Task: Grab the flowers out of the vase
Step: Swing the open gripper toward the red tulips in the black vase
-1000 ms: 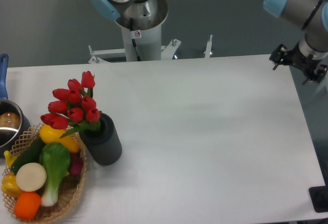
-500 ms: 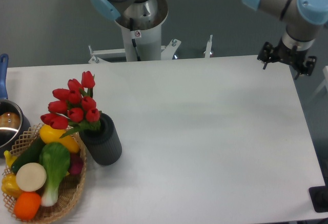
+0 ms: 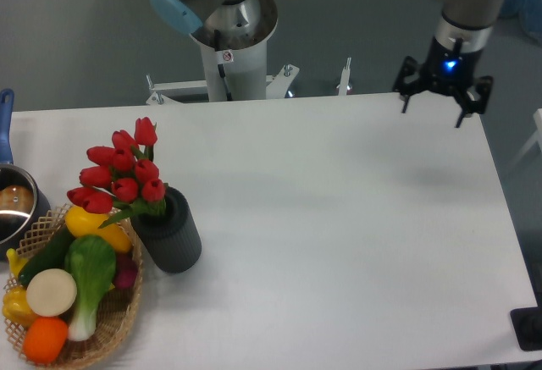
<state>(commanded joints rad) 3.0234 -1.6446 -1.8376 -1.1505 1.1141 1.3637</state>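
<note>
A white table (image 3: 339, 243) fills the view before a grey wall. Above its far right corner the gripper (image 3: 432, 107) hangs with jaws spread, holding nothing. Well away at the left, the flowers (image 3: 123, 175) stand in the vase (image 3: 172, 236), their stems mostly hidden, just beside a wicker basket (image 3: 118, 323) cut off by the frame.

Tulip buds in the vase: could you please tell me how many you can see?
10 tulip buds, all bunched above the vase at the table's left: one on top, five mid-bunch, two lower right, two lower left over the basket. Others may be hidden.
</note>
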